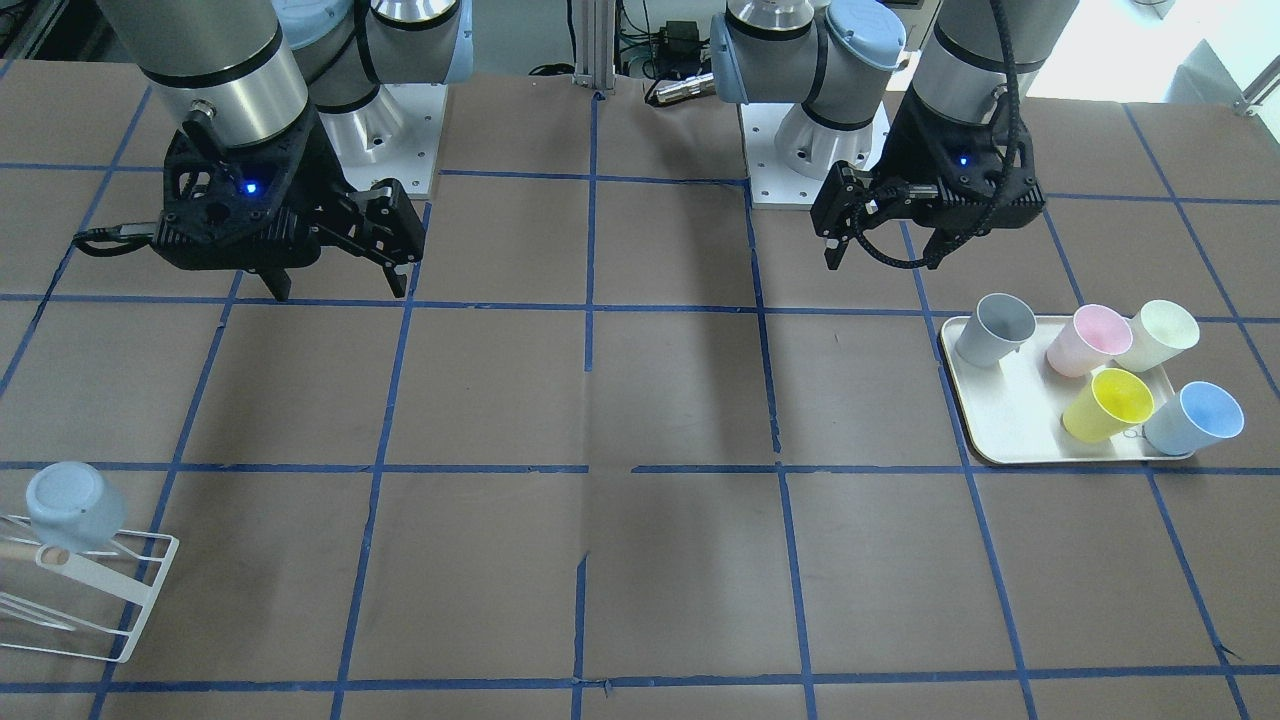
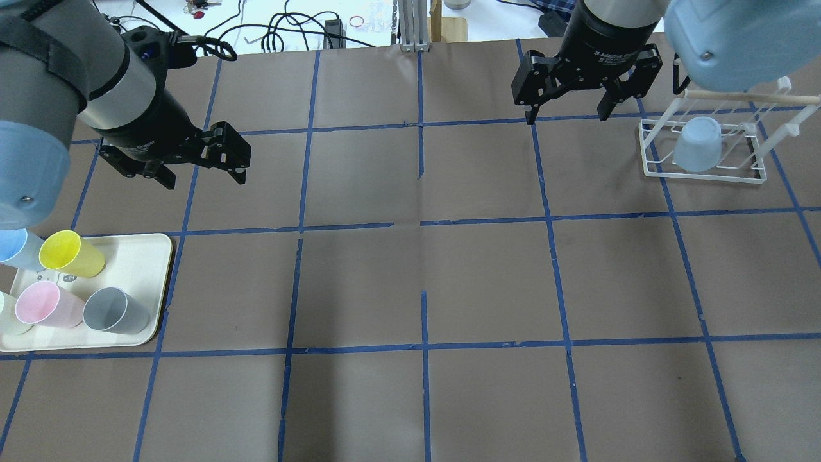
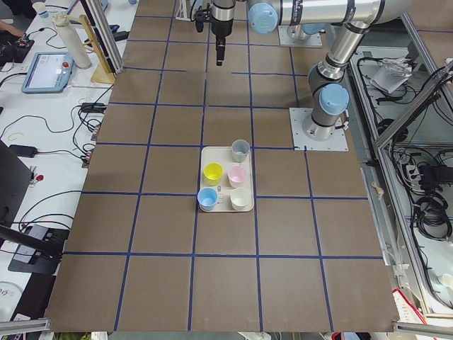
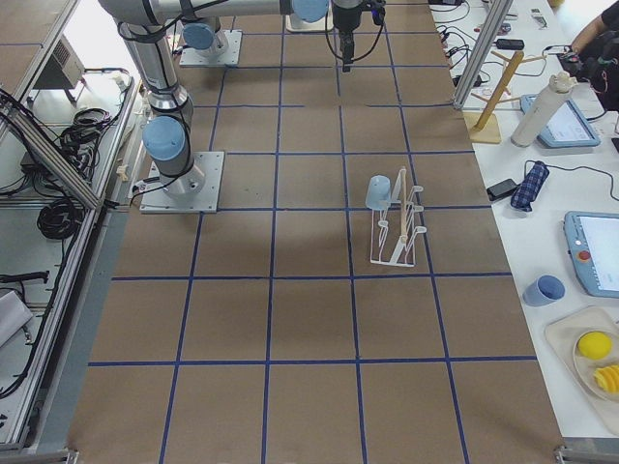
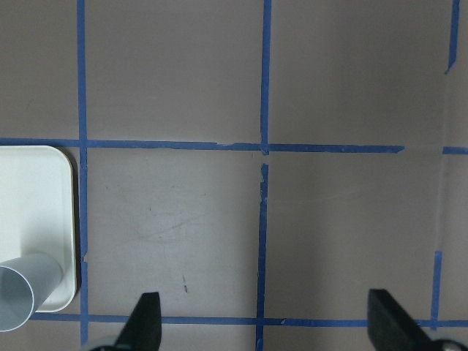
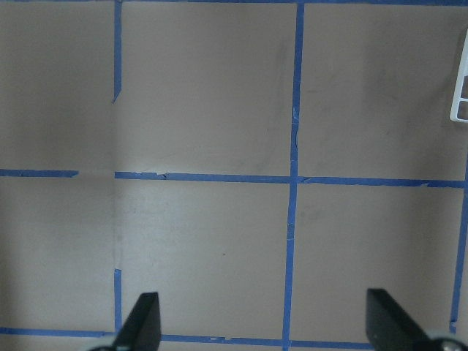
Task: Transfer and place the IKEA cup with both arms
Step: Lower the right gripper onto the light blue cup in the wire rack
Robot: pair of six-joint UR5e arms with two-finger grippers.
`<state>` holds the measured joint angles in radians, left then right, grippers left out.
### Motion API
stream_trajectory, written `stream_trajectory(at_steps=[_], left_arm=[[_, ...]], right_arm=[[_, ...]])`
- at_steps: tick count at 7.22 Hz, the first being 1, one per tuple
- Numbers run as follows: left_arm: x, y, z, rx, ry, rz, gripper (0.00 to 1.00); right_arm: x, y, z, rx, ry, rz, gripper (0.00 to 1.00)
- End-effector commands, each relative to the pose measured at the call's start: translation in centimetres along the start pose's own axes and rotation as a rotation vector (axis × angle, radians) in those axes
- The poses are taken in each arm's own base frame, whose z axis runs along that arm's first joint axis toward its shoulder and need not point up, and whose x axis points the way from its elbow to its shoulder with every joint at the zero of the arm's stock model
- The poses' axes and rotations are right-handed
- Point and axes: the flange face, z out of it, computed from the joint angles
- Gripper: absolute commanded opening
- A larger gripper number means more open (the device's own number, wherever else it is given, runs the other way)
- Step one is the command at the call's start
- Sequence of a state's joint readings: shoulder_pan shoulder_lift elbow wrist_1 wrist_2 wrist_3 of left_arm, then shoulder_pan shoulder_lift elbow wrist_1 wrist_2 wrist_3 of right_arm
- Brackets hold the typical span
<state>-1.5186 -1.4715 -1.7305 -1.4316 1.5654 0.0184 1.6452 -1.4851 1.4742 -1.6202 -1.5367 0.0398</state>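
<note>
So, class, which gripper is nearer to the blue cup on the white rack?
Right. The right gripper hovers open high above the table, away from the blue cup and its rack. The left gripper hovers far across the table, near the tray.

The left gripper [image 2: 204, 178] and right gripper [image 2: 566, 119] hang open over the table [image 2: 417, 289]. One blue cup [image 2: 698, 144] sits, seemingly upside down, on the white rack [image 2: 705, 174]. A second blue cup [image 2: 13, 247], half hidden, stands on the tray [image 2: 151, 256].
</note>
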Motion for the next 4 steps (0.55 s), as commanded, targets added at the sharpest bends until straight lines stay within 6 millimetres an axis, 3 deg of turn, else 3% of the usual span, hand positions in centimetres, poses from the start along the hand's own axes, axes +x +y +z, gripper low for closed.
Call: stream_trajectory(at_steps=[1, 3, 4], left_arm=[[0.1, 0.1, -0.1, 0.001, -0.001, 0.002, 1.00], [0.0, 0.2, -0.3, 0.004, -0.007, 0.000, 1.00], [0.0, 0.2, -0.4, 0.005, -0.007, 0.000, 1.00]], right_arm=[[0.0, 0.1, -0.2, 0.004, 0.000, 0.001, 1.00], [0.4, -0.2, 0.1, 0.001, 0.001, 0.005, 1.00], [1.8, -0.8, 0.1, 0.007, 0.004, 0.010, 1.00]])
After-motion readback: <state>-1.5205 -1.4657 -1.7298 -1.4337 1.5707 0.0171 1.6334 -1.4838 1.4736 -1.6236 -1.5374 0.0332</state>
